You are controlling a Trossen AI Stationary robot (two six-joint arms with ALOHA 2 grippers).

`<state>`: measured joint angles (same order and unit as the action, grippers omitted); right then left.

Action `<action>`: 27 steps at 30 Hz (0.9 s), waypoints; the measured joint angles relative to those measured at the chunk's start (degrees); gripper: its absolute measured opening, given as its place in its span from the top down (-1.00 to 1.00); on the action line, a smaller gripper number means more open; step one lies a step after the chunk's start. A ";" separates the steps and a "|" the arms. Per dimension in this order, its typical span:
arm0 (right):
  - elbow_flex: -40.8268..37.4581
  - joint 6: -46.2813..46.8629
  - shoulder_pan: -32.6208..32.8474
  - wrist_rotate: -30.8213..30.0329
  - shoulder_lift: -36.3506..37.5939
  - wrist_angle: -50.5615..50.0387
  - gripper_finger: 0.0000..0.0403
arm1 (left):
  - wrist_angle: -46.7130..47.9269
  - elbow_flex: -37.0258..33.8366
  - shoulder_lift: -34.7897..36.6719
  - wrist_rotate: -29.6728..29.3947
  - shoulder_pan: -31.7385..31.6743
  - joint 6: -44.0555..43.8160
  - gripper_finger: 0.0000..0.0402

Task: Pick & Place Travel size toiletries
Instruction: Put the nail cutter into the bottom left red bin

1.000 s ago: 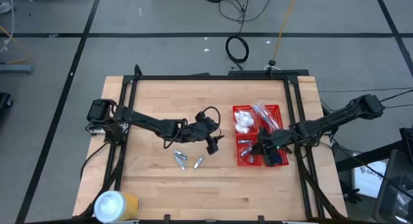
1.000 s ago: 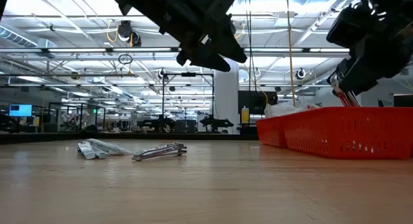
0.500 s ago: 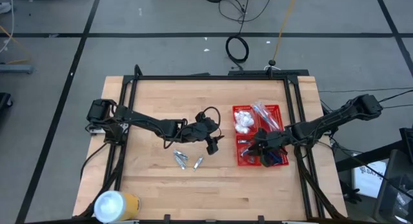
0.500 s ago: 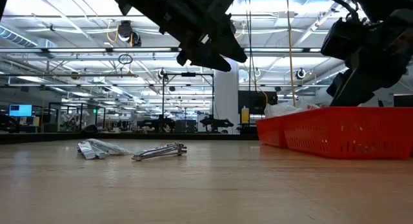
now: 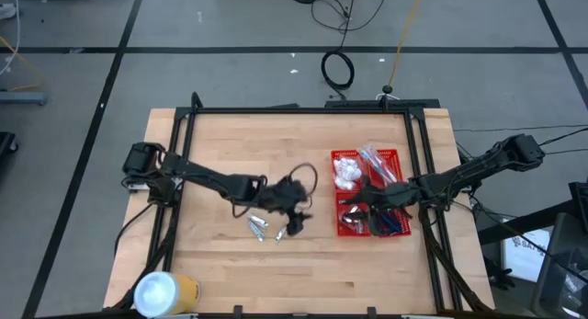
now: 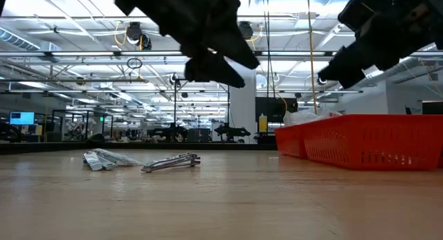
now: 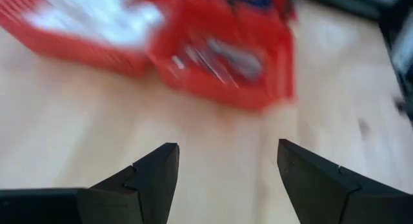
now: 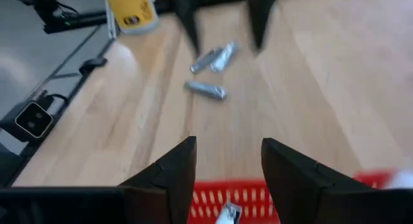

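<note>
High view: left gripper (image 5: 296,223), jaws spread and empty, hovers beside silver tubes (image 5: 258,228); right gripper (image 5: 354,211), jaws spread, over the red basket (image 5: 366,233).

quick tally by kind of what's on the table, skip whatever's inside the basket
Short silver-grey tubes, loose on the wood: 3
Red four-compartment plastic basket: 1
Large white-lidded yellow tub: 1
Total: 5
</note>
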<state>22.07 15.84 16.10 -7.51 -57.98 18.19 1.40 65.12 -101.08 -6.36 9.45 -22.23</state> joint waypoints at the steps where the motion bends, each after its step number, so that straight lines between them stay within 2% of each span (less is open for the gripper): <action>1: 0.00 -1.22 0.00 0.00 0.00 0.97 0.18 | 1.40 0.00 0.00 0.29 1.06 -0.76 -0.28; 5: 0.00 -6.81 0.00 0.00 0.00 3.39 0.18 | 7.54 0.00 -0.02 -3.91 5.98 -6.55 -0.28; 8: 0.02 -10.22 0.00 -0.02 0.00 4.56 0.19 | 13.60 0.00 -0.02 -8.68 9.23 -14.81 -0.28; 13: 0.02 -12.46 0.00 -0.15 0.00 5.45 0.19 | 19.82 0.00 -0.73 -11.91 11.89 -27.76 -0.28; 18: 0.00 -12.00 0.00 -0.04 0.00 5.60 0.21 | 22.20 -0.04 -3.21 -11.91 12.33 -33.39 -0.28; 27: 0.02 -10.54 0.00 0.00 0.00 5.89 0.21 | 21.11 0.06 -9.17 -6.52 12.06 -37.77 -0.28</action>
<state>22.09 5.30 16.10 -7.51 -57.98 24.08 22.51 65.19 -110.25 -12.88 21.51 -60.00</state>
